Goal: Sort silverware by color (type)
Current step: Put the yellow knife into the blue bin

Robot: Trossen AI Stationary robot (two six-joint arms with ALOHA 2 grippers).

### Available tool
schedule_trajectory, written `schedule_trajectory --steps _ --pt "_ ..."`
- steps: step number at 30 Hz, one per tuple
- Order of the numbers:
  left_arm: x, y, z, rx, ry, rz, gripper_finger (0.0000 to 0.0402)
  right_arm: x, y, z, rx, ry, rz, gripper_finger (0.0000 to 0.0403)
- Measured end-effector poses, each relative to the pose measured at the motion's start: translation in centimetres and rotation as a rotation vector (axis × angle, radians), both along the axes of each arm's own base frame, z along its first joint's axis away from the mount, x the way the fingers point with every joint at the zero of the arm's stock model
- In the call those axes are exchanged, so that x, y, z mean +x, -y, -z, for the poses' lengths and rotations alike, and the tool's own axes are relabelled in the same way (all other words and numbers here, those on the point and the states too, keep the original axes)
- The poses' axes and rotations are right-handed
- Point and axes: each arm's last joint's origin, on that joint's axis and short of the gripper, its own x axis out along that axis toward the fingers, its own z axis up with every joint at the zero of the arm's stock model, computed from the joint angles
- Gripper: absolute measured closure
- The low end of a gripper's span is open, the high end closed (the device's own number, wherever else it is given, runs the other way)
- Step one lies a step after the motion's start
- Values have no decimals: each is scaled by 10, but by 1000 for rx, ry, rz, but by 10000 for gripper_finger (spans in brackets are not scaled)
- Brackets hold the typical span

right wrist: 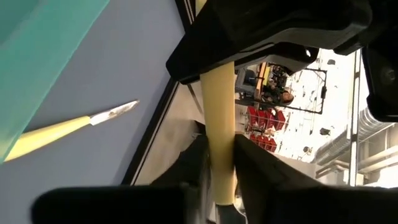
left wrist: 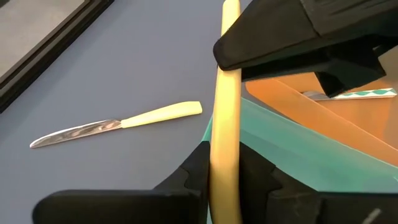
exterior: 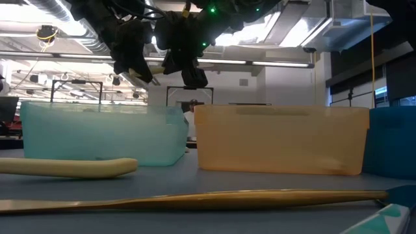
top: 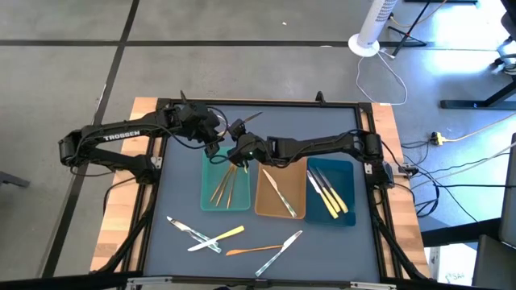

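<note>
Grasping a yellow handle (left wrist: 225, 124) between its two fingers, the left gripper (top: 211, 138) is clenched on this utensil, and the handle stands up straight out of the claw in the left wrist view. On the same handle, a little further along, the right gripper (top: 238, 153) is also closed, so the two claws hold one piece from opposite ends; its silver blade shows past the claws, so I can tell it is a knife. Both grippers meet in the air above the far end of the teal tray (top: 208, 181), and in the low view they hang well over the tray walls. Inside the teal tray lie some slim gold utensils (top: 226, 187). Just beside it stands the tan tray (top: 260, 205) with a silver knife (top: 278, 193) inside, and next to that the dark-blue tray (top: 348, 171) with yellow-handled knives (top: 330, 193). On the grey-blue mat (top: 177, 185), another yellow-handled knife (left wrist: 118, 126) lies flat, apart from the teal tray. Near the front edge of the mat, a silver utensil (top: 187, 228), an orange utensil (top: 251, 250) and a second silver utensil (top: 284, 246) rest outside the trays.
</note>
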Motion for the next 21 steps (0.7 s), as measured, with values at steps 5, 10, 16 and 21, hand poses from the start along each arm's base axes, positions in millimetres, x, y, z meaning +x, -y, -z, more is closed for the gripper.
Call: schedule_trajectory --steps 5,10,16,21 --pt "0 0 0 1 0 0 355 0 0 0 51 40 9 270" --pt "1 -1 -1 13 6 -10 354 -1 -3 0 74 88 85 235" --pt "1 -3 -2 53 14 -48 354 -2 -8 -2 138 148 115 226" --pt "1 -4 -3 83 5 -86 354 -6 -9 -14 190 201 126 226"
